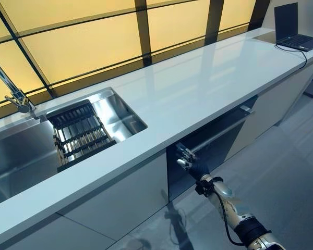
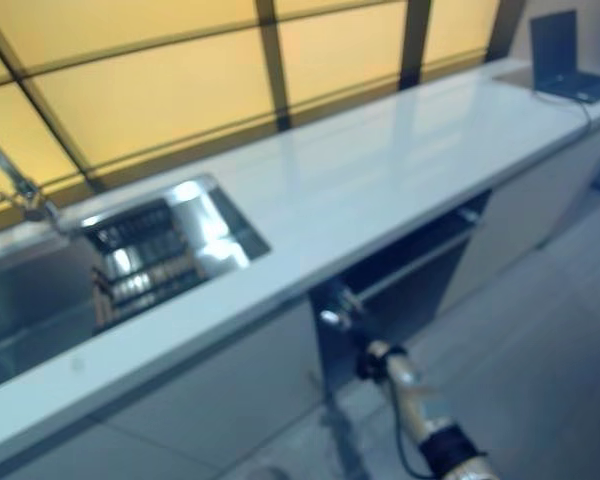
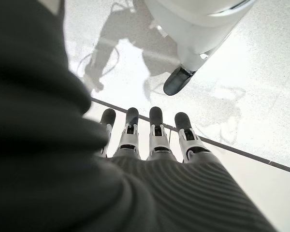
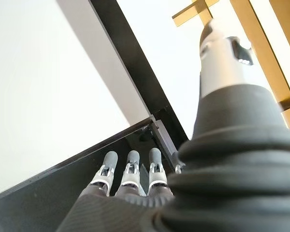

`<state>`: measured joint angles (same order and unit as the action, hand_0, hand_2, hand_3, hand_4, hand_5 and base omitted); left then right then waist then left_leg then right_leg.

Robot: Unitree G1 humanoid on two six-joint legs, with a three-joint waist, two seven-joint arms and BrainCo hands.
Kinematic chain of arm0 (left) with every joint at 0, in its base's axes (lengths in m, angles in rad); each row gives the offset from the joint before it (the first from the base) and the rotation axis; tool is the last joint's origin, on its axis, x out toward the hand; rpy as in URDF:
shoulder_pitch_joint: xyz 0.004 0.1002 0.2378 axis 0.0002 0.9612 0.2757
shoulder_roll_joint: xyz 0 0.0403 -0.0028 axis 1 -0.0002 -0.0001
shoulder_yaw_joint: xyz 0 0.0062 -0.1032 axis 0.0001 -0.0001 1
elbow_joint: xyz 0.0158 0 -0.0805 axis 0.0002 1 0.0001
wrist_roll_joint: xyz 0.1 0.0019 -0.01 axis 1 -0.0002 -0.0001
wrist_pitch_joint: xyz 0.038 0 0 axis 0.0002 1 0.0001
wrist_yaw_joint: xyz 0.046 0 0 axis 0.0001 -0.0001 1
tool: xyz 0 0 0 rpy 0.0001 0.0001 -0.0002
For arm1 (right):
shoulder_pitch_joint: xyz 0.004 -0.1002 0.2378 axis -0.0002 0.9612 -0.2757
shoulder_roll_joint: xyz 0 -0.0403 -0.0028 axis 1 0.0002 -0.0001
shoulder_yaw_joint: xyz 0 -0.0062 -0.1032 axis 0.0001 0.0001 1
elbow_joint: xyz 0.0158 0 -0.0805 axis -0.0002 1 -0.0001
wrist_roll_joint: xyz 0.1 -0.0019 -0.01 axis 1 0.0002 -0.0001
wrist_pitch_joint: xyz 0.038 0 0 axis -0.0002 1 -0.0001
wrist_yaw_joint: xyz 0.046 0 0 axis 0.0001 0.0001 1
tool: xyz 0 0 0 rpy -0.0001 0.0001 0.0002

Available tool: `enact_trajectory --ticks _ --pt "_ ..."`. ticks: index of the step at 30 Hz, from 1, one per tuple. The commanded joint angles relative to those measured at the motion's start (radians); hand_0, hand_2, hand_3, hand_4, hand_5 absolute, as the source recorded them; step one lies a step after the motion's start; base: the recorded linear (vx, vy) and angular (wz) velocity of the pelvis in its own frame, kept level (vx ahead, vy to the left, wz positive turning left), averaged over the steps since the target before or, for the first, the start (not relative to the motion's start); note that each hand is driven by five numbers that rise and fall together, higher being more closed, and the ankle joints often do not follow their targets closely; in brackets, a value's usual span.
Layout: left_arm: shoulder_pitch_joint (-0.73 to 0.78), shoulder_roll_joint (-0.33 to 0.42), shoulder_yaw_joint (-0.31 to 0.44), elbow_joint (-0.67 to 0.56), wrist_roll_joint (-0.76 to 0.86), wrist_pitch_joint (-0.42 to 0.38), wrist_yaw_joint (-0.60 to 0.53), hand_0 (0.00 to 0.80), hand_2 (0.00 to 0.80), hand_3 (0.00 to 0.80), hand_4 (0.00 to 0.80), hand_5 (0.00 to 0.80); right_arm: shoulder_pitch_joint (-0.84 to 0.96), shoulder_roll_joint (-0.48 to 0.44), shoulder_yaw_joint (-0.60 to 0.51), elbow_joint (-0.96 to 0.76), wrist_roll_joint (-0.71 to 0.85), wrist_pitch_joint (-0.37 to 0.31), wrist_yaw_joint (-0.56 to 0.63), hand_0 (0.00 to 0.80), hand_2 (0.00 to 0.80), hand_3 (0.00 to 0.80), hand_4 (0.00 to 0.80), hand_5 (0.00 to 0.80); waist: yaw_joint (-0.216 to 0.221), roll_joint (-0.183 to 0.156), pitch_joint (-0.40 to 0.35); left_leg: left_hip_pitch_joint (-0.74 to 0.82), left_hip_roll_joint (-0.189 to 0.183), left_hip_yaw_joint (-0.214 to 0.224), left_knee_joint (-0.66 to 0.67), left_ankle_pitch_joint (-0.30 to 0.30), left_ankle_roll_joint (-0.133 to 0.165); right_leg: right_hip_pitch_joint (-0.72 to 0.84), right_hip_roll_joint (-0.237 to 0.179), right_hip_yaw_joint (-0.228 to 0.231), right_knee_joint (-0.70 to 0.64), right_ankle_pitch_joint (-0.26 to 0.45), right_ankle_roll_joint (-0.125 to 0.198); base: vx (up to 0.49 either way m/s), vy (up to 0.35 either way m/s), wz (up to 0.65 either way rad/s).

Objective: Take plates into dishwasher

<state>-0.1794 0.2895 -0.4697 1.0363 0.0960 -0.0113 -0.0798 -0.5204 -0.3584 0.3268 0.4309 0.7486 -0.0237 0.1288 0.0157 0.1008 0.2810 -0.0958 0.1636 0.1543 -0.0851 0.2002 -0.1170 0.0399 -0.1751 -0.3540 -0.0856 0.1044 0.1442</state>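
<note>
No plate shows in any view. The dishwasher (image 1: 219, 140) sits under the white counter (image 1: 198, 83), its dark door tipped slightly ajar, with a bar handle (image 1: 224, 130) along the top. My right hand (image 1: 184, 158) is at the door's upper left corner, just below the counter edge. In the right wrist view my right hand (image 4: 130, 186) has straight fingers pointing at the dark door edge (image 4: 48, 193), holding nothing. My left hand (image 3: 154, 145) shows only in its wrist view, fingers straight, hanging over the floor, empty.
A steel sink (image 1: 21, 156) at the left holds a dark dish rack (image 1: 78, 133), with a faucet (image 1: 15, 96) behind it. A laptop (image 1: 292, 26) stands at the counter's far right end. White cabinet fronts (image 1: 120, 203) flank the dishwasher.
</note>
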Motion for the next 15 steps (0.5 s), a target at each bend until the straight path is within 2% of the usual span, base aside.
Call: enact_trajectory --ticks 1,6,7,9,10,11,13,15 --pt "-0.05 0.042 0.004 0.04 0.001 -0.022 0.011 0.0 0.0 0.0 0.0 0.0 -0.076 0.015 -0.034 -0.057 -0.098 -0.088 -0.047 0.0 0.0 0.0 0.0 0.0 0.018 -0.064 0.028 0.05 -0.093 0.072 0.016 -0.128 0.064 -0.024 -0.011 0.013 0.117 -0.095 -0.029 0.151 0.12 0.12" --pt "0.006 0.042 0.049 0.032 0.006 -0.027 0.019 0.0 0.0 0.0 0.0 0.0 -0.026 -0.022 -0.04 -0.092 -0.393 -0.129 -0.174 0.0 0.0 0.0 0.0 0.0 0.028 -0.084 0.025 0.053 -0.103 0.088 0.068 -0.16 0.088 0.015 -0.06 0.027 0.147 -0.092 -0.014 0.217 0.18 0.12" --pt "0.018 0.044 0.057 0.025 0.009 -0.028 0.019 0.0 0.0 0.0 0.0 0.0 -0.013 -0.037 -0.044 -0.119 -0.413 -0.13 -0.19 0.0 0.0 0.0 0.0 0.0 0.03 -0.089 0.022 0.054 -0.104 0.091 0.073 -0.165 0.093 0.023 -0.068 0.031 0.154 -0.091 -0.012 0.233 0.212 0.09" --pt "0.04 0.043 0.078 0.023 0.013 -0.029 0.025 0.0 0.0 0.0 0.0 0.0 0.018 -0.078 -0.084 -0.214 -0.507 -0.176 -0.282 0.0 0.0 0.0 0.0 0.0 0.027 -0.111 0.012 0.069 -0.111 0.095 0.069 -0.177 0.11 0.023 -0.103 0.051 0.212 -0.036 0.007 0.242 0.242 0.06" --pt "0.041 0.043 0.079 0.023 0.013 -0.029 0.026 0.0 0.0 0.0 0.0 0.0 0.021 -0.081 -0.087 -0.22 -0.513 -0.181 -0.291 0.0 0.0 0.0 0.0 0.0 0.027 -0.112 0.011 0.071 -0.111 0.095 0.067 -0.177 0.111 0.022 -0.105 0.053 0.216 -0.032 0.009 0.225 0.224 0.05" --pt "0.051 0.042 0.085 0.024 0.015 -0.032 0.027 0.0 0.0 0.0 0.0 0.0 0.037 -0.097 -0.113 -0.26 -0.552 -0.2 -0.365 0.0 0.0 0.0 0.0 0.0 0.024 -0.12 0.006 0.08 -0.115 0.094 0.06 -0.182 0.119 0.019 -0.117 0.067 0.239 -0.003 0.018 0.198 0.167 0.07" --pt "0.072 0.038 0.096 0.021 0.018 -0.027 0.036 0.0 0.0 0.0 0.0 0.0 0.078 -0.119 -0.182 -0.341 -0.558 -0.195 -0.496 0.0 0.0 0.0 0.0 0.0 0.017 -0.133 -0.009 0.102 -0.12 0.091 0.045 -0.192 0.133 0.011 -0.133 0.095 0.277 0.044 0.031 0.246 0.207 0.18" --pt "0.097 0.034 0.107 0.027 0.008 -0.027 0.043 0.0 0.0 0.0 0.0 0.0 0.137 -0.111 -0.268 -0.397 -0.432 -0.213 -0.581 0.0 0.0 0.0 0.0 0.0 0.006 -0.139 -0.03 0.122 -0.124 0.097 0.035 -0.206 0.146 0.006 -0.145 0.124 0.31 0.083 0.04 0.242 0.227 0.1"
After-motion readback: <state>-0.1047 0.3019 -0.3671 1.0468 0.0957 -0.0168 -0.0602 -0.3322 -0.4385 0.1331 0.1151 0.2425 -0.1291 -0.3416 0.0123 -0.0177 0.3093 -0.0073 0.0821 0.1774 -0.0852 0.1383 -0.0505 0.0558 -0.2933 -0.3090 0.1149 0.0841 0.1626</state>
